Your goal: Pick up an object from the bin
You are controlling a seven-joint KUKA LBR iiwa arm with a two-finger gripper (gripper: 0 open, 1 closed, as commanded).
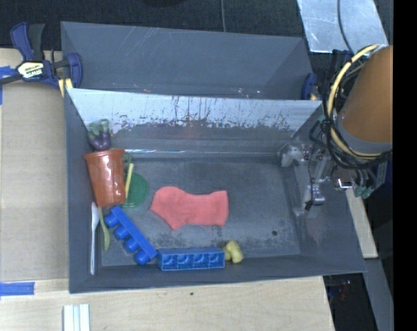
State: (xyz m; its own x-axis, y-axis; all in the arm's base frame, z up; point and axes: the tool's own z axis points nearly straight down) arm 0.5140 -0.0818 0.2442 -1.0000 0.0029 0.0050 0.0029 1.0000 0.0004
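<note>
The grey metal bin (194, 67) has a bare floor beneath the gripper (311, 197), which hangs low by the wall on the arm's side and holds nothing. Whether it is open or closed cannot be told. The nearest large thing is a pink lump (191, 207), well apart from the gripper at the floor's middle. It looks soft, light and yielding, so a pinch across its thicker humped end should probably hold. Farthest from the gripper lies an orange-brown cup (106, 178), likely stiff and slick. Two blue toy bricks (191, 260) sit beyond the lump. A small yellow piece (234, 252) lies closer.
</note>
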